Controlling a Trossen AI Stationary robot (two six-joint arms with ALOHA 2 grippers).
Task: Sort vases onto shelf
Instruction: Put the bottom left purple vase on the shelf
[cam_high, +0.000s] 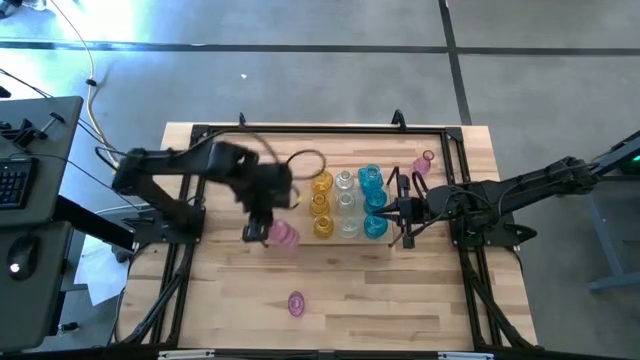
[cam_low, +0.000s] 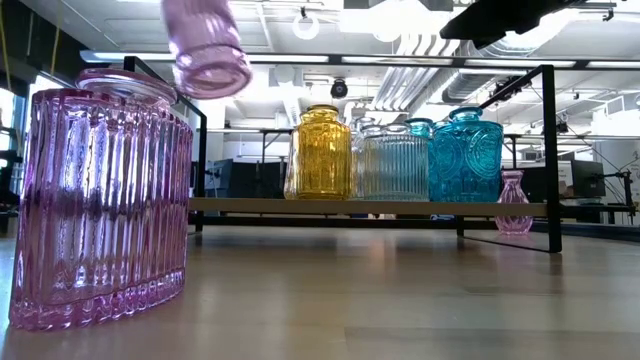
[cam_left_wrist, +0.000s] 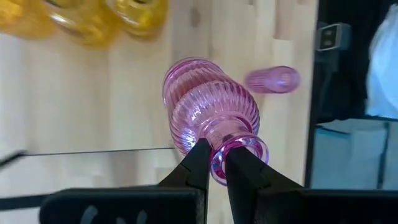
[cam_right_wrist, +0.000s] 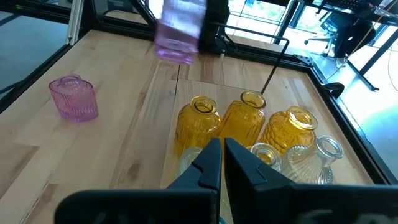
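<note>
My left gripper (cam_left_wrist: 216, 149) is shut on a ribbed pink vase (cam_left_wrist: 205, 106), held in the air over the table just left of the shelf (cam_low: 400, 207); the low view shows its base (cam_low: 205, 55) high up. On the shelf stand yellow vases (cam_high: 322, 205), clear vases (cam_high: 346, 205) and cyan vases (cam_high: 373, 200) in rows. A second pink vase (cam_high: 296, 303) stands on the table near the front edge. A small pink vase (cam_high: 427, 160) stands on the table at the far right. My right gripper (cam_right_wrist: 222, 158) waits shut above the shelf's right end. My left gripper pinches the rim of the pink vase's mouth (cam_left_wrist: 239, 148) between its two fingers; one finger seems to sit in the mouth and the other outside on the neck. The fingers slant down from above. The vase hangs below them, tilted, clear of the table.
Black frame bars (cam_high: 300, 130) run round the tabletop, and the shelf's dark wire uprights (cam_low: 548, 150) stand at its ends. Bare wood lies between the shelf and the front edge, apart from the near pink vase (cam_right_wrist: 74, 98).
</note>
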